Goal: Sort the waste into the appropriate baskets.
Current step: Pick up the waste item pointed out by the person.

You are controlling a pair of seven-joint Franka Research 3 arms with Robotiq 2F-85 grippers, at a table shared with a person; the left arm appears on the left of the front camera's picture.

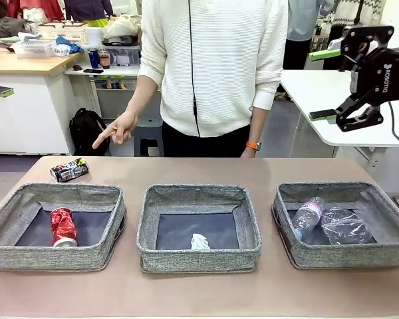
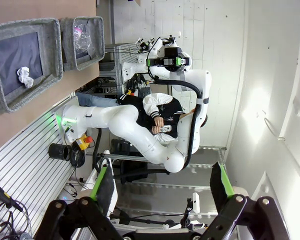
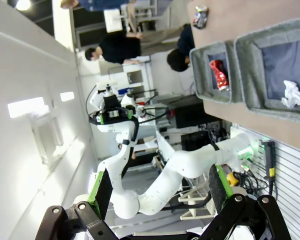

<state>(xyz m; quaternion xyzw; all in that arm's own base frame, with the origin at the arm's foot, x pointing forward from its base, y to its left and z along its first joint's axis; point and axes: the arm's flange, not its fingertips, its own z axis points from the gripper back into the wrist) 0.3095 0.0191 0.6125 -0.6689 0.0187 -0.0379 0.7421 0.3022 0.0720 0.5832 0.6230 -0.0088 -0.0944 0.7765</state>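
The dark can point(image 1: 69, 171) lies on its side on the table point(image 1: 199, 292), behind the left basket point(image 1: 6, 249) and just outside its far wall; the person's hand point(image 1: 118, 129) points down toward it. The red can point(image 1: 63, 226) is in that basket, the paper ball point(image 1: 199, 242) in the middle basket point(image 1: 198, 258), and both bottles point(image 1: 308, 214) in the right basket point(image 1: 346, 254).

The left tool point(image 2: 162, 187) is spread wide and empty; the right tool point(image 1: 322, 83), raised, is likewise wide and empty. The dark can is probably best taken across its body from above, lifted clear of the wall, then released beside the red can.

The table is plain brown; shelves and clutter are seen behind.
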